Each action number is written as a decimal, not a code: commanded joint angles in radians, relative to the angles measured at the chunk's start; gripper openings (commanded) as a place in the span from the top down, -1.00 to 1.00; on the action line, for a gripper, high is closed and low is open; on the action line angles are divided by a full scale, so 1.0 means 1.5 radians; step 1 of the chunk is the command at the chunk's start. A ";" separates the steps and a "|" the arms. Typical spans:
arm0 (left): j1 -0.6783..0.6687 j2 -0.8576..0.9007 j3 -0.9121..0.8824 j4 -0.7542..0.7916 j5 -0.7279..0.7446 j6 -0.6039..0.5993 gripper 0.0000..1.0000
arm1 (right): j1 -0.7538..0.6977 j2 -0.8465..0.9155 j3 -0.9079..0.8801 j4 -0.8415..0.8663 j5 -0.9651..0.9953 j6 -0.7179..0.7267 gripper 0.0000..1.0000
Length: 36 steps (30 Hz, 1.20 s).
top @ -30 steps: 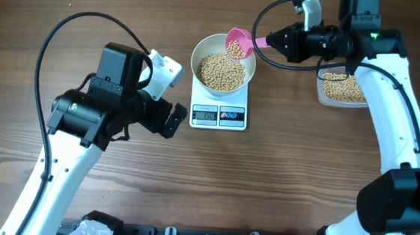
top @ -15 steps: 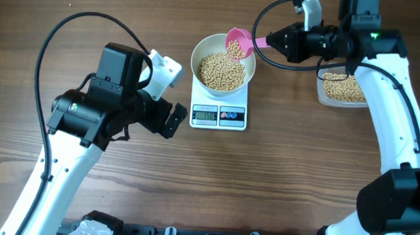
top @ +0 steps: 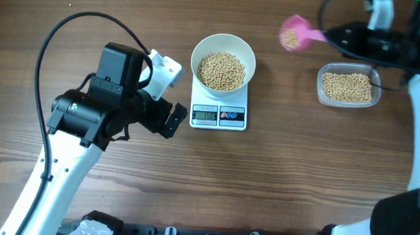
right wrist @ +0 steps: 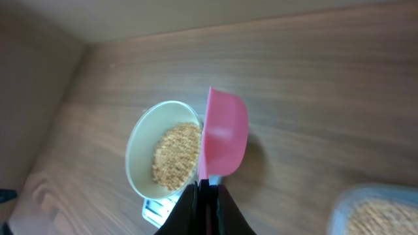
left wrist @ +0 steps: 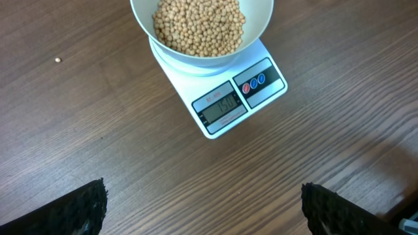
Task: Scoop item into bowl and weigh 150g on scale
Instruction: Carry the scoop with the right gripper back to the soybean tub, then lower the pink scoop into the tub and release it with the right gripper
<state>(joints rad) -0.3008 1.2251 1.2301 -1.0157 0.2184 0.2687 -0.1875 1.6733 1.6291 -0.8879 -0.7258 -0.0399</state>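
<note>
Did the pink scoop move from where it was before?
Yes. The pink scoop swung right, off the white bowl rim, and now hangs between the bowl and the clear tub.

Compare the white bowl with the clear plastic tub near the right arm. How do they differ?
The white bowl is round and opaque; the clear tub is rectangular and see-through. The white bowl sits on the scale, while the clear tub rests directly on the table. The white bowl's sides are taller; the clear tub looks shallower. Both hold tan beans.
</note>
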 commanded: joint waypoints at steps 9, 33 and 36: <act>0.004 -0.001 0.007 0.001 0.004 0.008 -1.00 | -0.119 -0.015 0.010 -0.131 0.194 -0.026 0.91; 0.004 -0.001 0.007 0.001 0.004 0.008 -1.00 | 0.071 -0.015 0.010 -0.127 0.700 0.047 0.92; 0.004 -0.001 0.007 0.001 0.004 0.008 -1.00 | 0.088 -0.015 0.010 -0.124 0.700 0.044 0.92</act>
<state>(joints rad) -0.3008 1.2251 1.2301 -1.0168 0.2184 0.2684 -0.0795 1.6669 1.6306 -1.0821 0.2970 0.0116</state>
